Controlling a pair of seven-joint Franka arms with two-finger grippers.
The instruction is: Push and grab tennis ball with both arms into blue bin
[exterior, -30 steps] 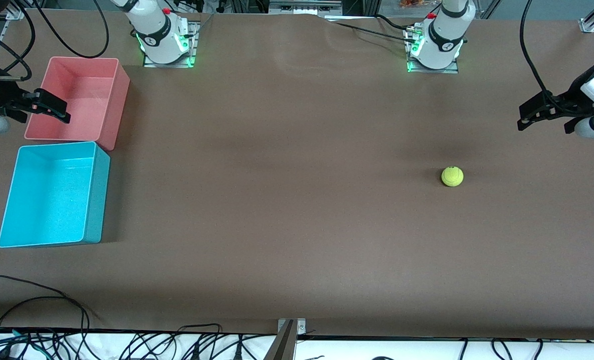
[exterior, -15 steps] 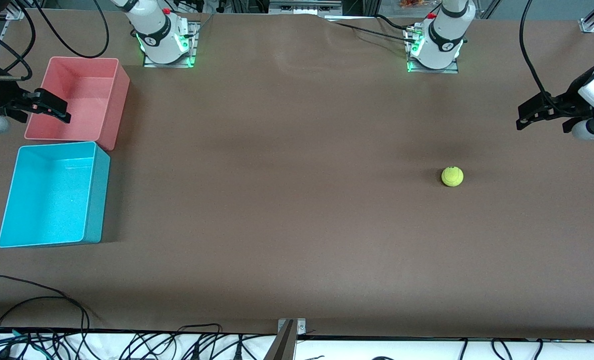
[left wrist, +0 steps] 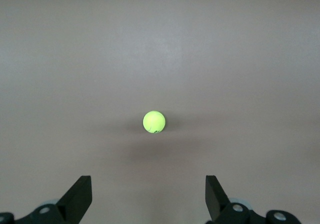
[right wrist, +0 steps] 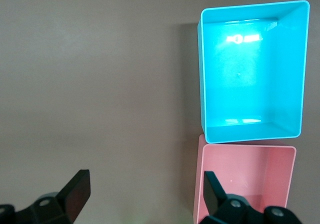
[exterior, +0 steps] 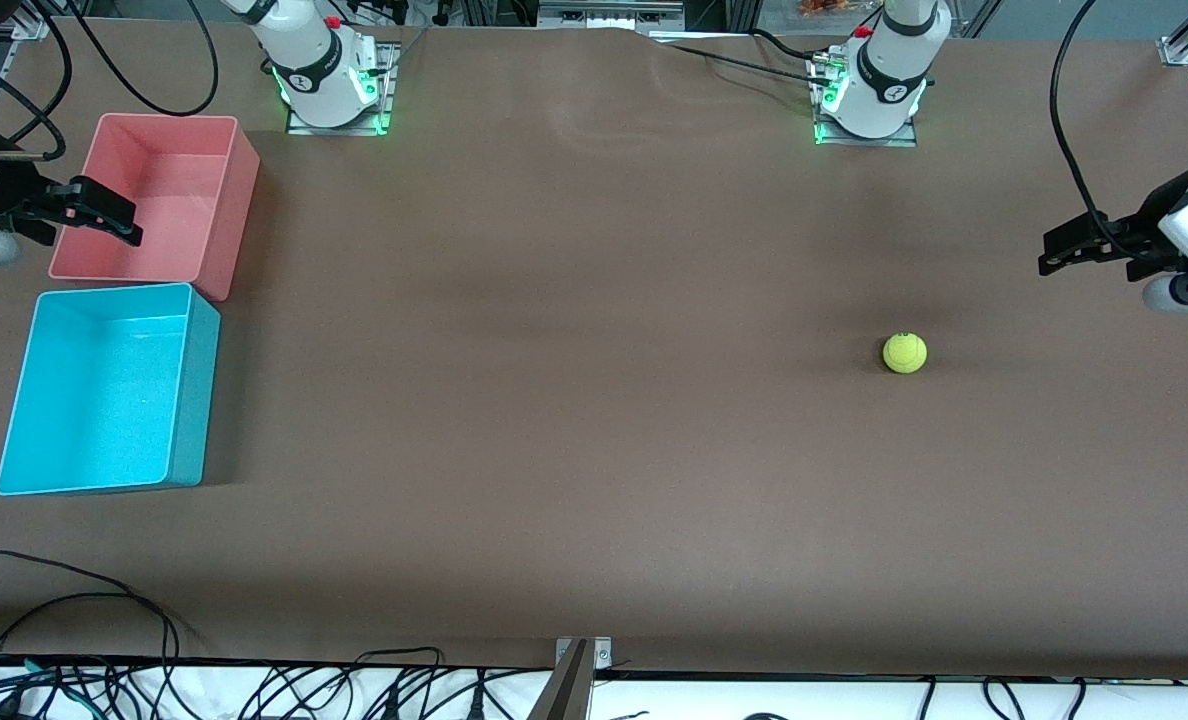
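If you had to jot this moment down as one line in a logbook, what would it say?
tennis ball: on table, untouched | left gripper: jaws open, facing ball | right gripper: jaws open, over pink bin | blue bin: empty

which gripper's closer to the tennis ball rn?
Left. The left gripper hangs open toward the left arm's end of the table, not far from the tennis ball. The right gripper is open over the pink bin, at the right arm's end.

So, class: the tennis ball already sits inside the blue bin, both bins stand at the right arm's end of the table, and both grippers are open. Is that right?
Not quite. The tennis ball lies on the bare table toward the left arm's end, as the front view shows. The blue bin holds nothing. The rest stands: it and the pink bin are at the right arm's end, and the left gripper and right gripper are open.
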